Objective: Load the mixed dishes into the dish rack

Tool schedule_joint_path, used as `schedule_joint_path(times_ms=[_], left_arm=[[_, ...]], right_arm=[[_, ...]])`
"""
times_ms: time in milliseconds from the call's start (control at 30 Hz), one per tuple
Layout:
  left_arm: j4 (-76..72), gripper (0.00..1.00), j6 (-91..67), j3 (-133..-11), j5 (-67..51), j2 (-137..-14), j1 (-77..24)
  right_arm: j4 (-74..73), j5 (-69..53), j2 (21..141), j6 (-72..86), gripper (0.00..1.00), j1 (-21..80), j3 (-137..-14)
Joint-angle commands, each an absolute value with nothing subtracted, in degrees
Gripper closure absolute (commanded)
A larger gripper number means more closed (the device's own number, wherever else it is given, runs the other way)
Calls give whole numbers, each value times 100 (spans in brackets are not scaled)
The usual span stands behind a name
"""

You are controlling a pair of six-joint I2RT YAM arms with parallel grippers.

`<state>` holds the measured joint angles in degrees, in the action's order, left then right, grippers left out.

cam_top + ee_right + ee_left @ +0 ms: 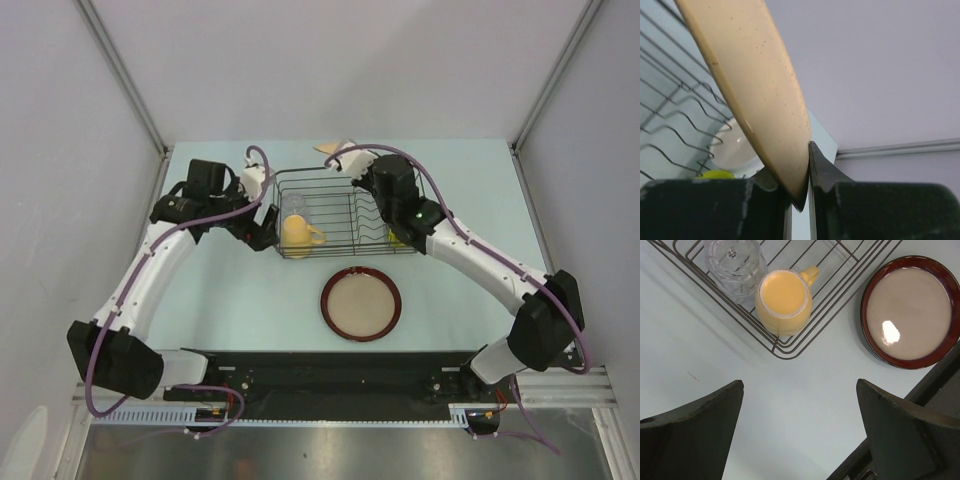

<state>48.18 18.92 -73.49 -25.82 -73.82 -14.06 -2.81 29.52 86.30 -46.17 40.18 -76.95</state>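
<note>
The black wire dish rack (350, 205) stands mid-table. A yellow-orange mug (298, 232) and a clear glass (297, 205) sit in its left end; both show in the left wrist view, the mug (784, 299) upside down beside the glass (735, 262). My right gripper (347, 158) is shut on the rim of a tan plate (752, 85), held tilted on edge above the rack's far side. Below it lie a white bowl (737, 147) and a lime-green bowl (715, 174). A dark-rimmed plate (360, 304) lies flat on the table. My left gripper (800, 382) hangs open left of the rack, holding nothing.
Grey walls with metal corner posts enclose the table on three sides. A black rail (330, 375) with both arm bases runs along the near edge. The right arm's forearm (470, 255) crosses over the rack's right end.
</note>
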Motion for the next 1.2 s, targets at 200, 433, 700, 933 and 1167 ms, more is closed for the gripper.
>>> schedule_joint_path(times_ms=[200, 433, 700, 933, 1167], left_arm=[[4465, 0, 1565, -7392, -2821, -7743, -1362], [4404, 0, 1503, -7392, -2777, -7813, -1362], [4368, 0, 1503, -7348, -2707, -7805, -1362], [4298, 0, 1494, -7356, -2663, -7857, -1362], [4237, 0, 1494, -7313, -2654, -7866, -1362]], right_arm=[[765, 2198, 8086, -5212, 100, 3384, -7050], [765, 1995, 8112, -5203, 100, 3287, -6961], [923, 1995, 8385, -5528, 100, 3278, -6970], [976, 1951, 8631, -5590, 100, 3226, -7040], [1055, 1942, 8710, -5537, 100, 3182, -6873]])
